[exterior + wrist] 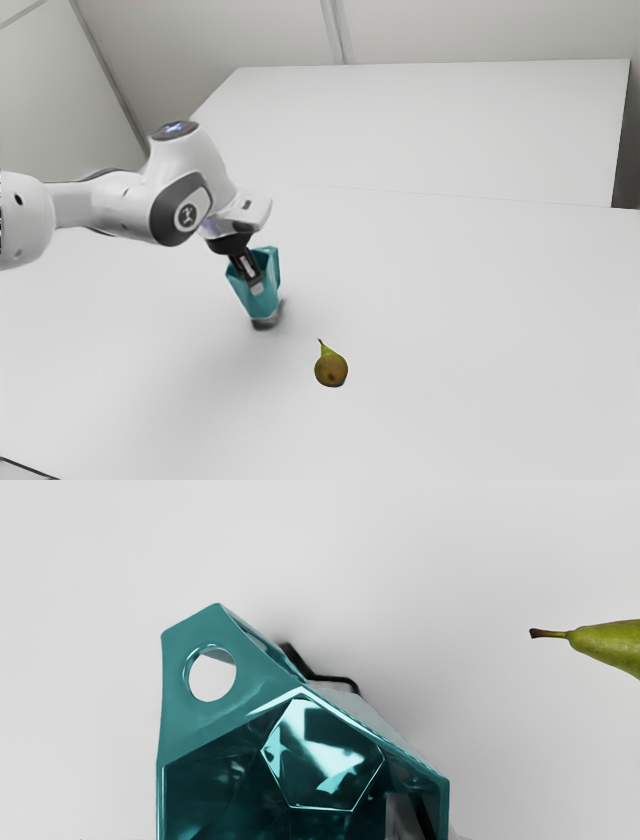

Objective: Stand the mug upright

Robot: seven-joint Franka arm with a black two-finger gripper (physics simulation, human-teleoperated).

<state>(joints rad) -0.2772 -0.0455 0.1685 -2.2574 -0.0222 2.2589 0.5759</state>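
The teal faceted mug (262,300) has its opening facing up toward the hand and leans slightly, with a dark patch right under its base. My gripper (255,286) is at the mug's rim in the exterior view, shut on the side wall. Seen from the wrist, the mug (200,730) shows its inside and its handle with a round hole. There the gripper (442,830) has one finger inside the mug and the other just outside the same wall. Most of the outer finger is hidden by that wall.
A green-brown pear (331,369) lies on the white table (450,300), toward the exterior view's right and nearer its camera than the mug. The pear's stem end (595,636) points toward the mug side. Behind the table stands a pale wall (480,30).
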